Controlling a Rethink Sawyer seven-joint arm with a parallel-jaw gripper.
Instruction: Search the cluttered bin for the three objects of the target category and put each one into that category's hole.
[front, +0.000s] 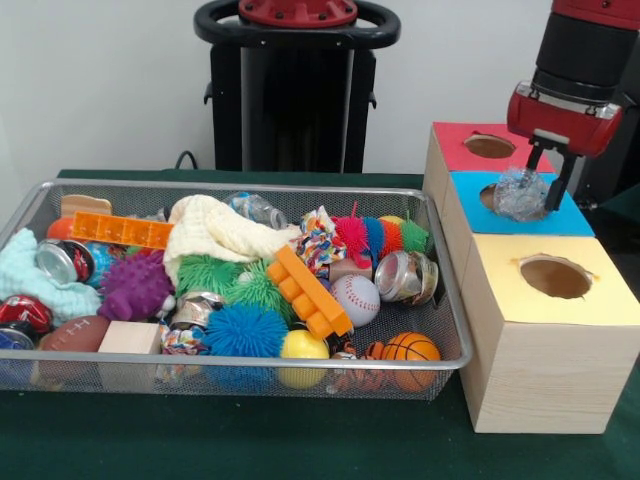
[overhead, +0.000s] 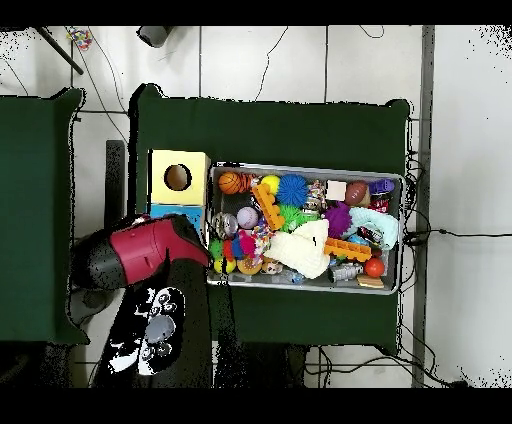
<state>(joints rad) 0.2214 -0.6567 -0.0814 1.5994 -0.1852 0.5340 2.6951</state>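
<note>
1. The gripper (front: 545, 180) hangs over the blue box (front: 560, 218), its fingers closed on a crumpled clear plastic bottle (front: 520, 193) held directly above that box's hole.
2. The bottle looks light, thin-walled and springy; a grip across its crushed middle seems safest, since the smooth plastic could slip.
3. Well off to one side, in the mesh bin (front: 240, 372), another clear crushed bottle (front: 256, 208) lies beside the cream cloth (front: 215, 232).
</note>
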